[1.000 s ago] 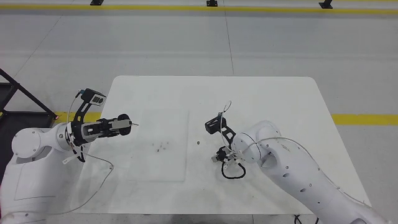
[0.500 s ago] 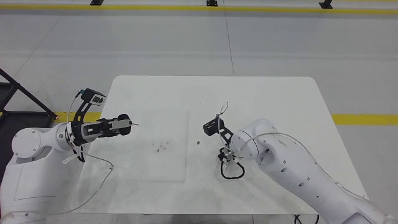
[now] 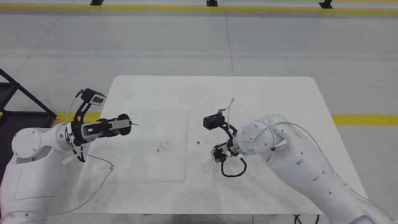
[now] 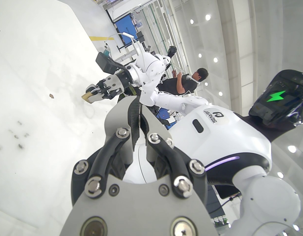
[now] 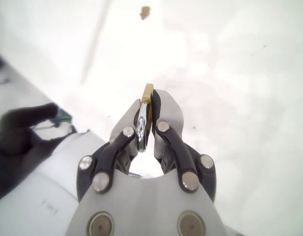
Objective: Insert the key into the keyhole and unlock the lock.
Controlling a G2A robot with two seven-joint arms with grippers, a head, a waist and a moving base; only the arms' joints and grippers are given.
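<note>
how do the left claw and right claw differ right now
The right claw grips a brass padlock; the left claw pinches a thin sliver, perhaps the key. The right claw sits near the table middle; the left claw by its left edge. Both are shut.

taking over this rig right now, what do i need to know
Left gripper: shut, over the table's left edge. A thin tip sticks out of it, which looks like the key.
Right gripper: shut on the lock, gripped by its brass body with the shackle toward the wrist, near the middle of the table.
Done: both things are picked up.
Left: the two are well apart. Bring them together, insert the key, turn it and unlock.
</note>
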